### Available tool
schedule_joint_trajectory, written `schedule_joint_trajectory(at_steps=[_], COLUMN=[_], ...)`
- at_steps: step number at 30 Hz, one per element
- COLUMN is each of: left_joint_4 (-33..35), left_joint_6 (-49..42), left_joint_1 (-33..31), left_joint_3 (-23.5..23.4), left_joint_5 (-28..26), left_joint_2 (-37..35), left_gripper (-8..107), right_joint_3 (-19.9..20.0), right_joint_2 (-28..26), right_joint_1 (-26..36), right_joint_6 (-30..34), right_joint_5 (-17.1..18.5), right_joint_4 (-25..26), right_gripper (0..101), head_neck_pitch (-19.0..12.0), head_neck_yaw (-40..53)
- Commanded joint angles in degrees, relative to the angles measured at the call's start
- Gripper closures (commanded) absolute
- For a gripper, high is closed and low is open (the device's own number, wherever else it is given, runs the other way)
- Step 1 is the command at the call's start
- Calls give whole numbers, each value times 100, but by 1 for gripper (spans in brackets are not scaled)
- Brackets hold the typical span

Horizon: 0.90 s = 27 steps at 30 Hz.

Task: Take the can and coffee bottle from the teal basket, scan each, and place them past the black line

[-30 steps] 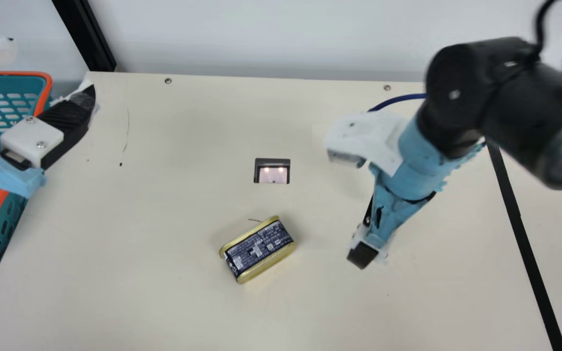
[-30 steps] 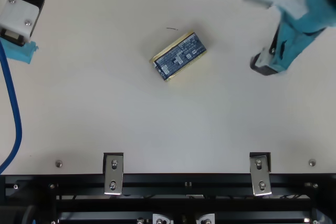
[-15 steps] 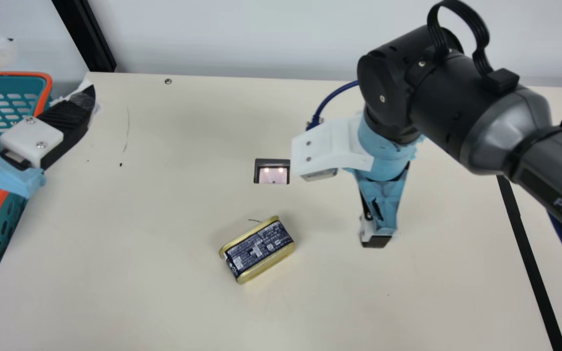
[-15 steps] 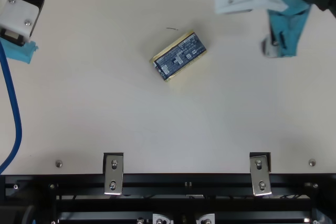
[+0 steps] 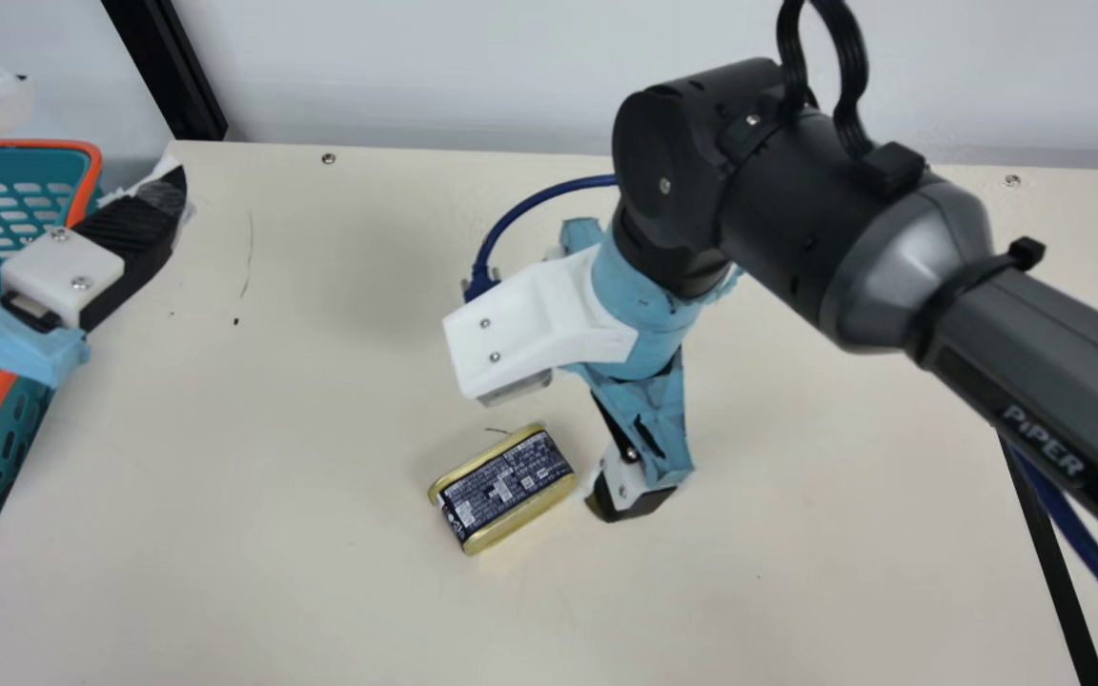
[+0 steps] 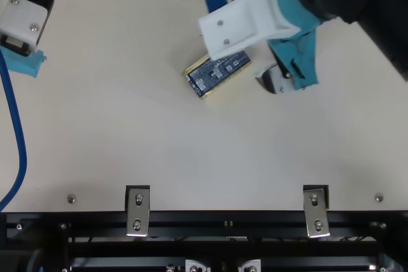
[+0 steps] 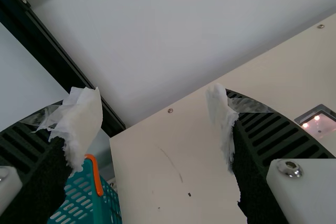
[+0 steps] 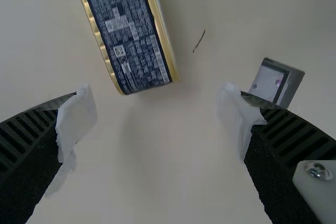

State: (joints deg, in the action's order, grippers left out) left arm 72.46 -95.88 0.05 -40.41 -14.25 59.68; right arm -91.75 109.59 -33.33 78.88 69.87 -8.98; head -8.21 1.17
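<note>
A gold-rimmed can with a dark blue label (image 5: 503, 486) lies on its side on the table. Close by its right end is my right gripper (image 5: 635, 476), partly covered by its white camera mount. In the right wrist view the can (image 8: 128, 30) is beyond the fingertips, and the right gripper (image 8: 157, 114) stands open, holding nothing. My left gripper (image 5: 96, 138) is over the teal basket's edge (image 5: 91, 167); from its wrist the left gripper (image 7: 155, 103) shows wide apart, empty fingers. The black line (image 5: 1049, 553) runs down the table's right side, partly under the right arm.
The scanner window (image 8: 270, 82) is set in the table near the can, under the right gripper's housing in the main view. A black post (image 5: 168, 71) stands at the back left. A blue cable (image 6: 16, 138) hangs by the left arm.
My right gripper has swung left across the table, from near the right side to just beside the can, and now covers the scanner in the main view. The left arm and can have stayed put.
</note>
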Motion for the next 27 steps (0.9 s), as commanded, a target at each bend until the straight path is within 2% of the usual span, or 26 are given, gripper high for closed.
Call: schedule_joint_trajectory(at_steps=[1,10,27], left_joint_4=[0,0,0], left_joint_6=[0,0,0], left_joint_1=[0,0,0], left_joint_3=[0,0,0], left_joint_5=[0,0,0], left_joint_2=[0,0,0], left_gripper=[9,9,9], right_joint_3=[-55,-160,-143], right_joint_2=[34,272,645], right_joint_1=[-64,-363,-546], right_joint_6=[102,465,624], right_joint_5=[3,3,3], right_joint_4=[-159,-577,-475], right_gripper=[0,0,0], head_neck_pitch=[-18,-18,-18], head_neck_yaw=[-57,-57,-57])
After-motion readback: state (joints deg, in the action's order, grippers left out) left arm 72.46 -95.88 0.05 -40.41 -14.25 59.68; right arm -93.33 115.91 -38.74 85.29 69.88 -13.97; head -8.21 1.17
